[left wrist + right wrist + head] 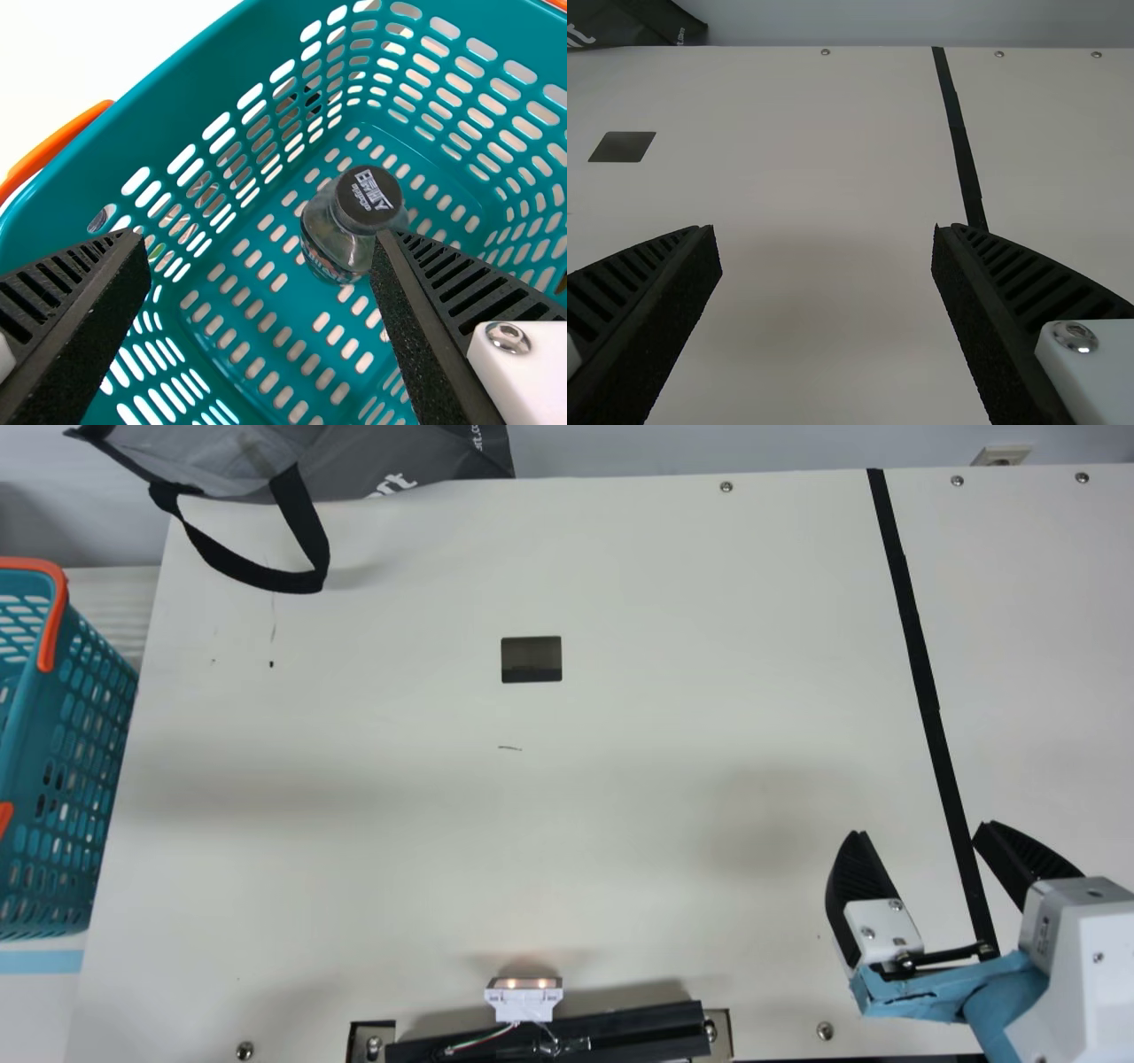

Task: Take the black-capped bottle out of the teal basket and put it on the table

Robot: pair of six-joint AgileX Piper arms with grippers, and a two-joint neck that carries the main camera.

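The teal basket stands at the far left of the main view, beside the table's left edge. Inside the basket, the black-capped bottle stands on the slotted floor in the left wrist view, cap towards the camera. My left gripper is open above it, the bottle lying closer to one finger, whose tip overlaps its edge; contact cannot be told. My right gripper is open over the table's right front part, nothing between its fingers. In the right wrist view that gripper also stands wide.
A grey bag with a black strap lies at the table's back left. The table has a dark rectangular opening and a black tape strip. A small lit device sits at the front edge.
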